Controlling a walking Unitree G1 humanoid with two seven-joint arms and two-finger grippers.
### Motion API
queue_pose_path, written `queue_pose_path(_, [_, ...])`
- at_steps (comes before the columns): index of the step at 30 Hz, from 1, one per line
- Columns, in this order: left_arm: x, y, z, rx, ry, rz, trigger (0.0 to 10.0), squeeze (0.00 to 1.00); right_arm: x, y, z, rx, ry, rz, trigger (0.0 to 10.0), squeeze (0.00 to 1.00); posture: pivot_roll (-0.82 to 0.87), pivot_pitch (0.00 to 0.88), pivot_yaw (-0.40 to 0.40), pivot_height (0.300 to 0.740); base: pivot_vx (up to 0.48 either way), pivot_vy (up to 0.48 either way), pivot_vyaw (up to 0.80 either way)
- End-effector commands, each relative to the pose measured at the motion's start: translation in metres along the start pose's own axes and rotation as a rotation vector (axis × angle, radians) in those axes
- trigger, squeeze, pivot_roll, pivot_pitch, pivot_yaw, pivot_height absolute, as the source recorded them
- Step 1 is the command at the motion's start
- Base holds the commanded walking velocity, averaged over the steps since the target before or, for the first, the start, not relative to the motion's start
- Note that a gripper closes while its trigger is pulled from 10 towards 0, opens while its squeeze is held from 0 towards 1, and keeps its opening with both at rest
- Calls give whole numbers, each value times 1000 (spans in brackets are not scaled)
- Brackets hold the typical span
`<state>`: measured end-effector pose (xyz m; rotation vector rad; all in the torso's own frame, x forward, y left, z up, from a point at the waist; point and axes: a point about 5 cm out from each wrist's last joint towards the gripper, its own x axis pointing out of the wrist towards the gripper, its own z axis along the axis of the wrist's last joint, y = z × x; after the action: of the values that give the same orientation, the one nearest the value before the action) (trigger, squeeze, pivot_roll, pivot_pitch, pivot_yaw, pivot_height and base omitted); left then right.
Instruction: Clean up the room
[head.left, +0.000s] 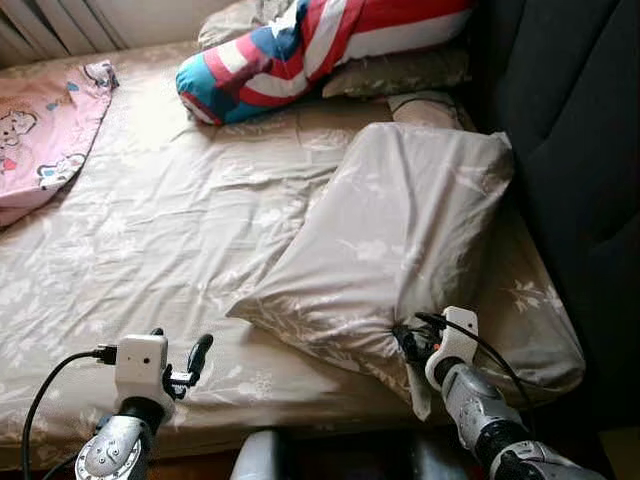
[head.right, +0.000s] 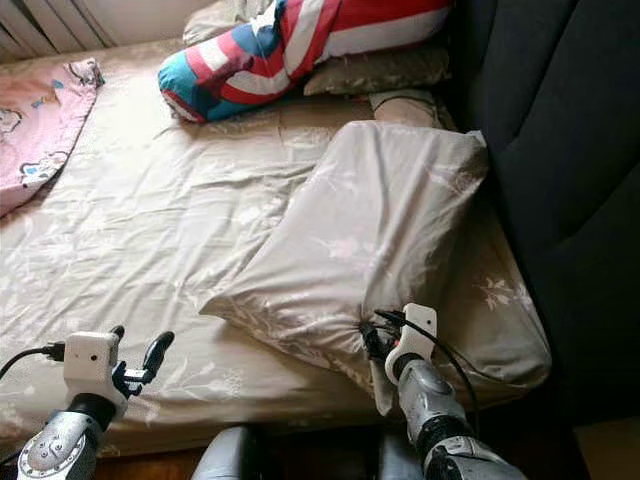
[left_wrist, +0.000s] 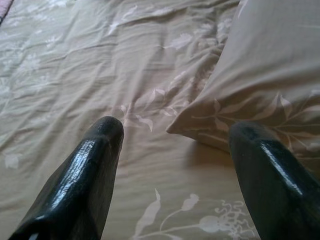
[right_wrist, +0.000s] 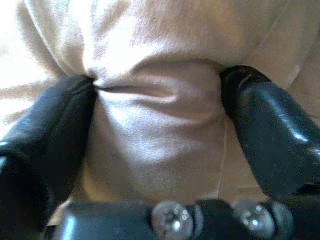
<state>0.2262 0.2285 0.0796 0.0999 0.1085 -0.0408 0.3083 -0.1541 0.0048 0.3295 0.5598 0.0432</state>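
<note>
Pillow (head.left: 400, 240): beige, leaf-printed, lying slantwise on the bed (head.left: 170, 230), its far end against the dark headboard, its near edge at the bed's front.
Right hand (head.left: 408, 340): clenched on a bunched fold of the pillow's near edge; in the right wrist view the cloth bulges between the two black fingers (right_wrist: 45, 135).
Left hand (head.left: 185, 360): released, fingers spread, low over the sheet just beside the pillow's near left corner; the left wrist view shows that corner between the fingertips (left_wrist: 107, 127).
Striped cushion (head.left: 300, 50): red, white and blue, beyond the pillow at the head of the bed.
Pink blanket (head.left: 45, 130): cartoon-printed, well apart from the pillow, at the bed's far left.
</note>
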Motion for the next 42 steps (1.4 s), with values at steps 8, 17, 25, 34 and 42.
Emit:
queue_pose_path(8, [-4,1,-2,-3,30,14,10000,0,-4,3,-29,5,103,-1,0,0,114,259,98,657,0,0,0])
queue_pose_path(17, [1,-6,-6,-21,36,11,10000,0,-5,-2,-28,-3,98,-17,0,0,78,237,74,657,0,0,0])
queue_pose_path(25, [4,-13,-12,-29,55,-2,10000,0,-6,-7,-26,11,81,-46,0,0,69,226,69,657,0,0,0])
queue_pose_path(34, [12,-10,-15,-30,55,8,10000,0,-7,-11,-27,3,78,-72,0,0,48,171,58,657,0,0,0])
queue_pose_path(42, [24,-7,-15,-34,39,28,10000,0,-8,-19,-21,2,61,-115,0,0,25,106,48,657,0,0,0])
